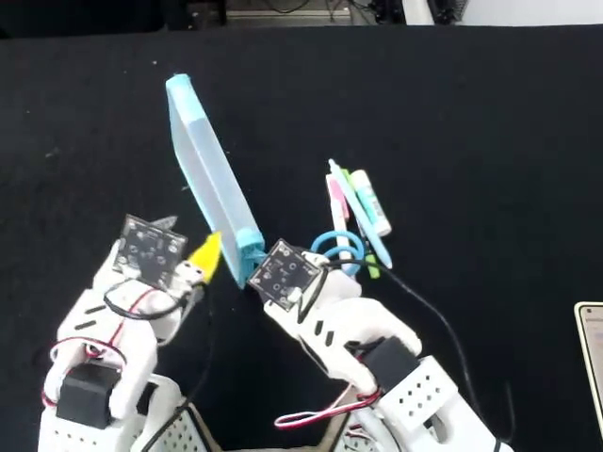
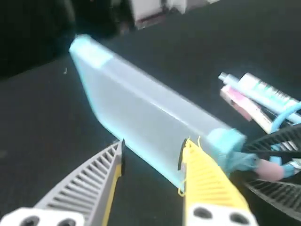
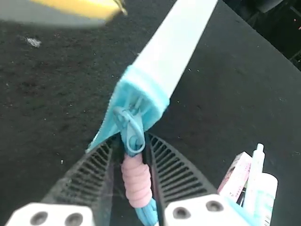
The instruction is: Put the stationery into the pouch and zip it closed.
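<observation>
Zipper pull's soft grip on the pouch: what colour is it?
The grip is pink; right wrist view shows it best.

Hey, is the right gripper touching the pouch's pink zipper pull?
Touching. In the right wrist view, the right gripper has its fingers pressed against both sides of the pink pull at the end of the pouch.

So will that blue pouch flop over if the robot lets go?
Probably. The pouch stands on a thin edge, with the right gripper pinching its zipper pull, so it could tip. It looks flat and thin, so it is likely light and bendy.
</observation>
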Robot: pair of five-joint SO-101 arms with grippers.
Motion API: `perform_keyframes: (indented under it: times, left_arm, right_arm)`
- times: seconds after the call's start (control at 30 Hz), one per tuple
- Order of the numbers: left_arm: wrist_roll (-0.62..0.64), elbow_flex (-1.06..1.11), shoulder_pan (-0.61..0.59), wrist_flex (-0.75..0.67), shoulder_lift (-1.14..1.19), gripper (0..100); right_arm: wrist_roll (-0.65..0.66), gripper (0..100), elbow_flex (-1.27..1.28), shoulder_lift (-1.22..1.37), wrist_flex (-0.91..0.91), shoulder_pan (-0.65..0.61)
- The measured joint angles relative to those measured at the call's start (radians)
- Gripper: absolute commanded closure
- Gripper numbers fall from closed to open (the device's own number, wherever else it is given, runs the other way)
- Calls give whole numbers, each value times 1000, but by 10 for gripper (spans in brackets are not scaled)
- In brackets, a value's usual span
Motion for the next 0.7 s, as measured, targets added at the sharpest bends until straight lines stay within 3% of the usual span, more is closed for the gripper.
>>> perform_keyframes:
  times: [0.3,0.5,0.7]
  left_arm:
    - [3,123,137,-87,-44,790]
    - [3,141,132,-114,-46,790]
    - [0,138,32,-95,-58,790]
  right_arm:
    - [0,987,0,0,0,3]
    - [0,987,0,0,0,3]
    - [0,987,0,0,0,2]
